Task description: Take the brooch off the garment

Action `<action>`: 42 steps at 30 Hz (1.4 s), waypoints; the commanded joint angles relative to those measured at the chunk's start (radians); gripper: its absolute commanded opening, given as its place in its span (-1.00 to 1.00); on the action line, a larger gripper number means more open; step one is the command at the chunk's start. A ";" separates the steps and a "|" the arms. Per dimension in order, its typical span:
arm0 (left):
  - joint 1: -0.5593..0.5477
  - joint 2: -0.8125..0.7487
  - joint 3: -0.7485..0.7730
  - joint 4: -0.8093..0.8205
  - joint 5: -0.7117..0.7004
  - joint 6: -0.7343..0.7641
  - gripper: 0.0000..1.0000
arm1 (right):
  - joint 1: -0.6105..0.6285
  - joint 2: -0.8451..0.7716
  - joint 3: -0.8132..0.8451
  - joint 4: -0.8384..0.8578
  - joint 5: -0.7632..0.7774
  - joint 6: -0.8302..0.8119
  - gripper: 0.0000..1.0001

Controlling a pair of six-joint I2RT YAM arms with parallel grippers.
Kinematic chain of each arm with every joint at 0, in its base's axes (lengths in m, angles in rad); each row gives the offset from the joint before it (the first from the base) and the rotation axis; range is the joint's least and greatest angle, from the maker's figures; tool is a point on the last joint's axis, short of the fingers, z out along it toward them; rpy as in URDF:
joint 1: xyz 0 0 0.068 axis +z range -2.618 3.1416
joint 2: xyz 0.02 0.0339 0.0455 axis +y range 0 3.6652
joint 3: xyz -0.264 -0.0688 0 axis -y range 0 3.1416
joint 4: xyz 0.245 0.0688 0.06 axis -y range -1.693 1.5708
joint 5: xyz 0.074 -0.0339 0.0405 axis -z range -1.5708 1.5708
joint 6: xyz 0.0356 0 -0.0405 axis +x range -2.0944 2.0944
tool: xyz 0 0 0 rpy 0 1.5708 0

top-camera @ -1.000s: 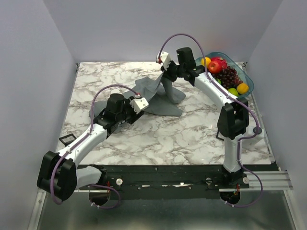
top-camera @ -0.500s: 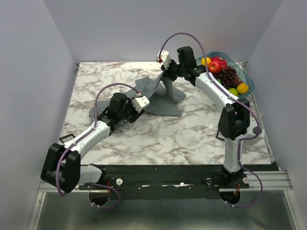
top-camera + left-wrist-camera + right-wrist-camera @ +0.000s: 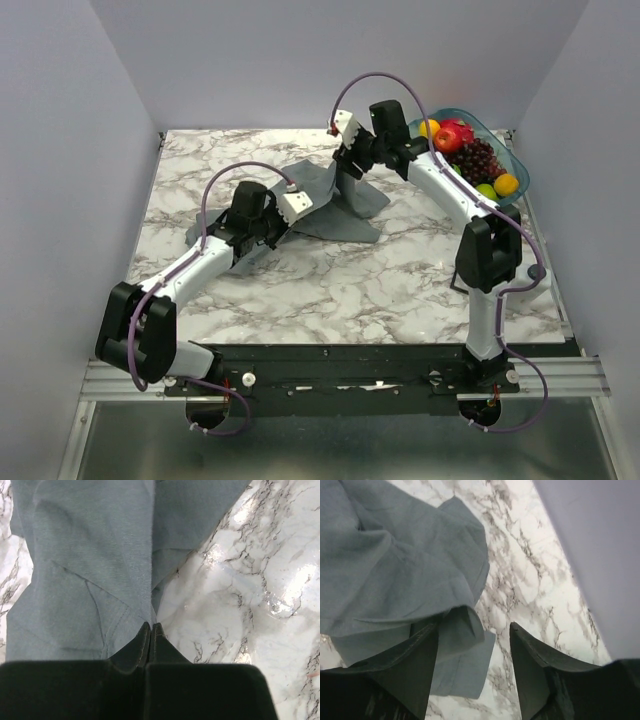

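- The marble table [image 3: 400, 290] is carrying the grey garment [image 3: 350, 222], which is lying crumpled mid-table.
- The left gripper [image 3: 151, 626] is pinching a garment fold, fingers pressed together.
- The right gripper [image 3: 475, 625] is hovering spread wide over the garment's edge.
- The brooch is not showing in any view.

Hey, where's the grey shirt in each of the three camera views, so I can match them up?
Top external: grey shirt, crumpled mid-table, slightly toward the far edge.
Left wrist: shirt fills the upper left and centre.
Right wrist: shirt covers the left half.
Shared landmark: marble tabletop, right of the shirt in both wrist views.
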 commanded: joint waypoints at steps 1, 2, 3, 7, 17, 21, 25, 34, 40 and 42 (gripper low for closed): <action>0.055 0.018 0.070 -0.071 0.101 -0.050 -1.00 | -0.083 -0.061 -0.080 -0.175 0.004 -0.031 0.49; 0.069 0.035 0.093 -0.089 0.113 -0.066 -1.00 | -0.101 -0.072 -0.089 -0.203 -0.010 -0.031 0.50; 0.080 0.043 0.105 -0.099 0.144 -0.095 -1.00 | -0.127 -0.072 -0.097 -0.240 -0.027 -0.052 0.48; 0.132 0.073 0.144 -0.094 0.169 -0.171 -1.00 | -0.138 -0.047 -0.120 -0.521 -0.125 -0.204 0.28; 0.206 0.130 0.228 -0.132 0.218 -0.213 -1.00 | -0.138 0.106 -0.078 -0.596 -0.221 -0.151 0.27; 0.212 0.136 0.236 -0.133 0.213 -0.213 -1.00 | -0.137 0.151 -0.040 -0.599 -0.238 -0.131 0.28; 0.213 0.141 0.241 -0.129 0.216 -0.216 -1.00 | -0.137 0.180 -0.037 -0.591 -0.216 -0.132 0.27; 0.215 0.144 0.242 -0.136 0.198 -0.207 -1.00 | -0.137 0.238 -0.003 -0.640 -0.244 -0.117 0.14; 0.218 0.147 0.247 -0.145 0.187 -0.192 -1.00 | -0.137 0.252 0.004 -0.642 -0.251 -0.103 0.04; 0.219 0.147 0.248 -0.146 0.183 -0.187 -1.00 | -0.137 0.260 0.008 -0.660 -0.256 -0.105 0.01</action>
